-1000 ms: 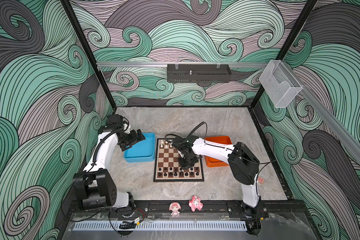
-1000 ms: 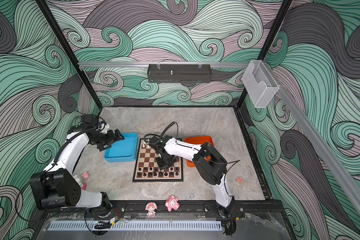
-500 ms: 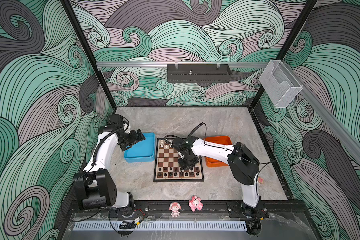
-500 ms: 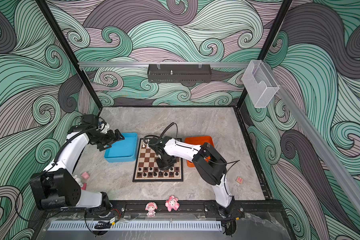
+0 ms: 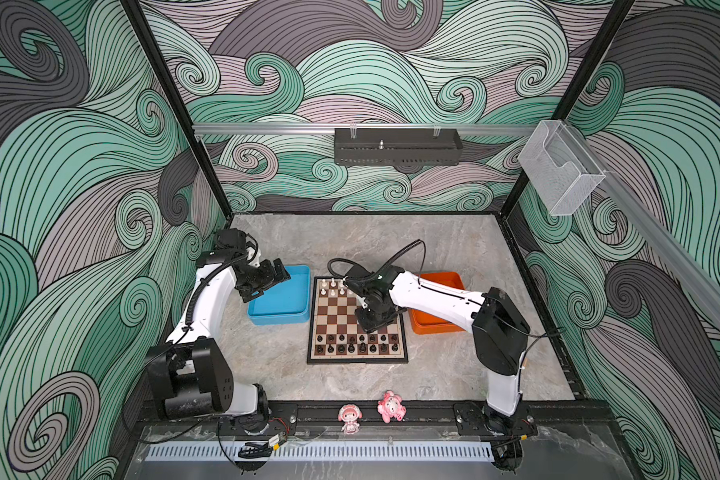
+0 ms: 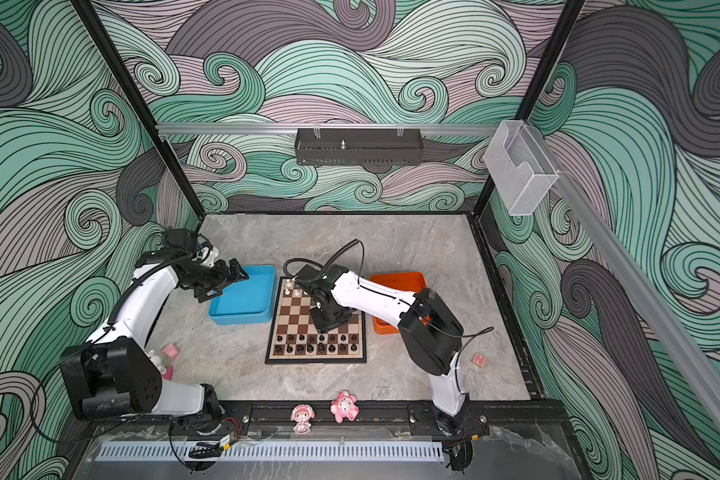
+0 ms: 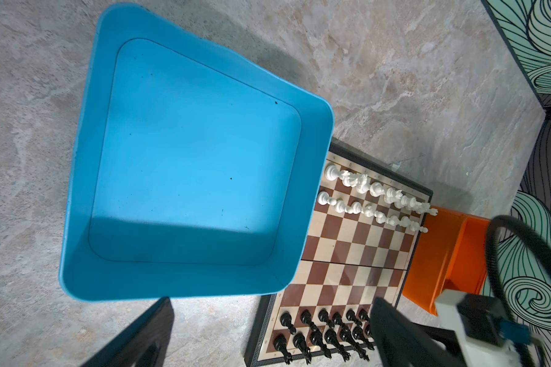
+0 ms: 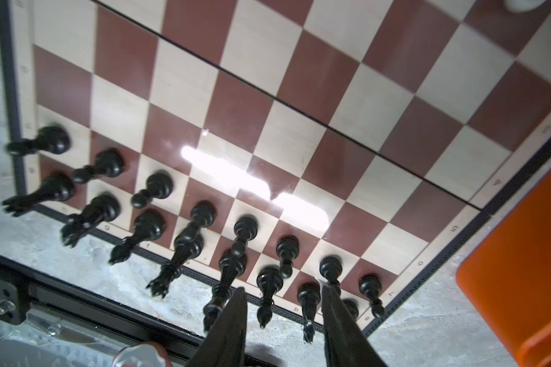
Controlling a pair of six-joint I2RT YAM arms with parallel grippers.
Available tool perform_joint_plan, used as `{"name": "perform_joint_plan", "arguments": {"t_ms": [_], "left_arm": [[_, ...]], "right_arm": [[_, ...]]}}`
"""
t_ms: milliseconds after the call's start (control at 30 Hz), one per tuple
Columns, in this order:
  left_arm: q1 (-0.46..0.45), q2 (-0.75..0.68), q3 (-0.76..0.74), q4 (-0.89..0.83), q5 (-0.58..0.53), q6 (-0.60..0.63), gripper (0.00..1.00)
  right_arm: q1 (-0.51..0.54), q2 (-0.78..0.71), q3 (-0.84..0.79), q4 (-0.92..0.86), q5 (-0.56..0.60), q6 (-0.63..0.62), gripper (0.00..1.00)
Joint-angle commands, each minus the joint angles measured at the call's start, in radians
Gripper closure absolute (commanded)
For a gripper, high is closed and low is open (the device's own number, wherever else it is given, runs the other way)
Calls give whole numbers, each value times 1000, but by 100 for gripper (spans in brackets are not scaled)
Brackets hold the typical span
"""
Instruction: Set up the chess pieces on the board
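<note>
Right wrist view showed my right jaws apart, with nothing clamped between them. Their dark fingertips [image 8: 233,314] stood on both sides of some glossy black plastic chess pieces [image 8: 201,213], but I could not tell if they touched any. These black pieces stood upright in two rows along one edge of the square brown-and-cream chessboard [image 8: 299,95]. The small white plastic chess pieces [image 7: 376,190] stood in two rows along the opposite edge, and the squares between were bare.

In both top views the chessboard lay flat on the grey marbled worktop [image 5: 350,249], between the blue plastic tray [image 5: 304,316] and the orange plastic tray [image 5: 433,328]. My right arm [image 5: 433,297] reached over the board and hid part of the white rows.

My left jaws were wide apart and held nothing, near the blue tray.
</note>
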Motion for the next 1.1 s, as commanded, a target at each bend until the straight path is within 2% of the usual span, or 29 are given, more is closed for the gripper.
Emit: {"name": "perform_joint_plan", "arguments": {"t_ms": [0,67,133,200,300,433,567,700,933,1067], "left_arm": [[4,-14,14,29,-32,-20,1],[4,-27,1,91,-34,-27,1],[4,-43,-14,166,-31,-25,1],[4,-62,-25,247,-44,-19,1],[4,-109,-97,432,-100,1,1],[3,-130,-180,606,-184,117,1],[1,-170,-355,864,-263,209,1],[1,-157,-427,948,-316,227,1],[-2,-133,-506,1052,-401,210,1],[-3,-129,-533,1088,-443,204,1]], "right_arm": [[-51,-91,14,-44,46,-14,54],[-97,-144,0,-43,55,-30,50],[-158,-201,-18,-43,76,-52,39],[-242,-267,-44,-42,103,-75,22],[-373,-366,-102,-5,122,-97,1],[-535,-498,-219,96,110,-100,1],[-651,-611,-331,196,126,-90,1],[-740,-668,-417,265,140,-104,1],[-774,-718,-513,348,228,-152,1],[-777,-759,-593,443,264,-235,1]]}}
